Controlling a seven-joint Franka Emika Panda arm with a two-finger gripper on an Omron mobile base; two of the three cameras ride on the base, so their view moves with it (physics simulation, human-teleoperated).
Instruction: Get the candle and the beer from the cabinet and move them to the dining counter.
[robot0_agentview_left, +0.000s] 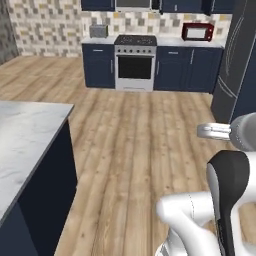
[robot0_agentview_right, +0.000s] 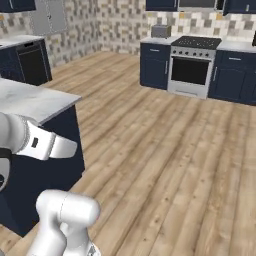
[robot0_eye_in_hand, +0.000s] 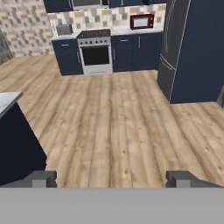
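Your dining counter (robot0_agentview_left: 22, 135) is a white grey-veined marble slab on a navy base, near left. Gripper (robot0_eye_in_hand: 111, 178) hangs wide open, empty, over bare wood-plank floor (robot0_eye_in_hand: 113, 122). Far wall: steel stove (robot0_agentview_left: 135, 62), red microwave (robot0_agentview_left: 198, 32), navy fridge (robot0_eye_in_hand: 197, 48) at right.

A wooden plank floor (robot0_agentview_left: 135, 135) runs across the room. On its near left stands a navy-based bench (robot0_agentview_left: 25, 135) with a white, grey-veined marble top. Along the far wall a lower bench (robot0_agentview_left: 175, 42) tops navy cupboards on both sides of a steel oven (robot0_agentview_left: 135, 62); a red microwave (robot0_agentview_left: 198, 32) and a grey toaster (robot0_agentview_left: 98, 31) sit on it.
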